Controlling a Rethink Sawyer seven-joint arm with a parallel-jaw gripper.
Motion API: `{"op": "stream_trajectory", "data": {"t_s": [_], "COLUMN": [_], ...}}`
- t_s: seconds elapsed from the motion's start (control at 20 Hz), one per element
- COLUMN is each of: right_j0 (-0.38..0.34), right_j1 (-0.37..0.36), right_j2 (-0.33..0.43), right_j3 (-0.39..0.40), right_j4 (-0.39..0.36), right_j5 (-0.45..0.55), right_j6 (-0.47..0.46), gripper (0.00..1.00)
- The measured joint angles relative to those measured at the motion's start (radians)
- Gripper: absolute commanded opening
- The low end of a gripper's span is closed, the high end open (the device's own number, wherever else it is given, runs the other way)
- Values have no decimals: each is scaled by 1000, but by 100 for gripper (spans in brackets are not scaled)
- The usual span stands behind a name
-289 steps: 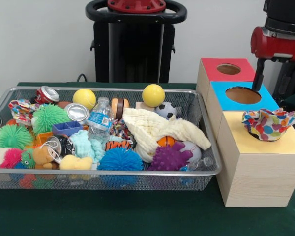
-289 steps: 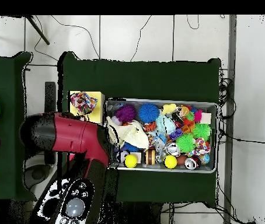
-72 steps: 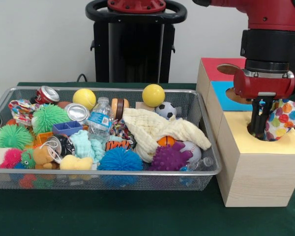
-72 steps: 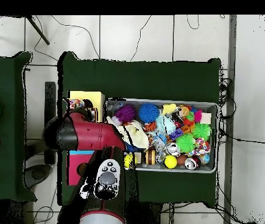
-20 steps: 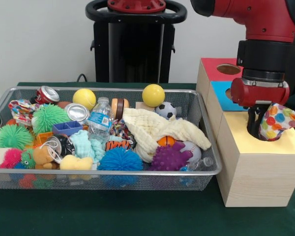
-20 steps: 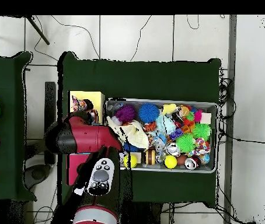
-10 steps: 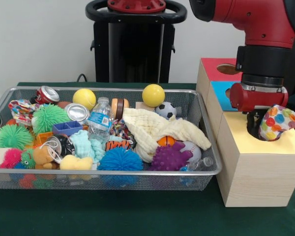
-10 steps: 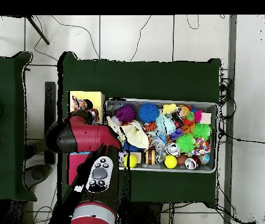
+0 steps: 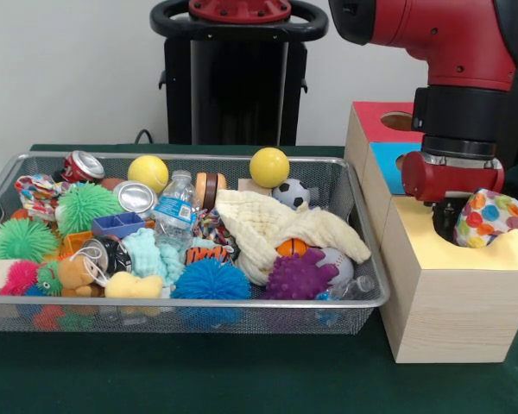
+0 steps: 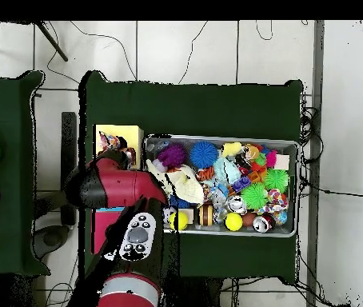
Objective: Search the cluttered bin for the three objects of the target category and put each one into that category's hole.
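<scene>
My gripper (image 9: 450, 222) hangs tilted over the yellow top (image 9: 427, 248) of the nearest wooden cube, its tip at the hole, which it hides. A printed fabric piece (image 9: 489, 216) with red, blue, yellow and orange spots bulges up out of the hole to the right of the gripper in the front view and touches it. The overhead view shows the same piece (image 10: 111, 145) on the yellow cube beside the arm. A second printed fabric piece (image 9: 36, 191) lies in the far left corner of the wire mesh bin (image 9: 190, 304). A third lies mid-bin, between the water bottle and the cream cloth.
The blue-topped cube (image 9: 387, 161) and the red-topped cube (image 9: 375, 116) stand behind the yellow one. The bin holds spiky balls, cans, a water bottle, yellow balls and a plain cream cloth (image 9: 276, 226). The black pedestal (image 9: 237, 78) stands behind the bin.
The gripper has sunk much lower over the yellow cube's hole. The printed fabric piece has sunk slightly with it and stays bunched at the hole.
</scene>
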Motion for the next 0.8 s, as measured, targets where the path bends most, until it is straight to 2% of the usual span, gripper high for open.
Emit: {"op": "stream_trajectory", "data": {"t_s": [0.8], "right_j0": [0], "right_j1": [-22], "right_j2": [0], "right_j3": [9], "right_j4": [0], "right_j5": [27], "right_j6": [0], "gripper": [0]}}
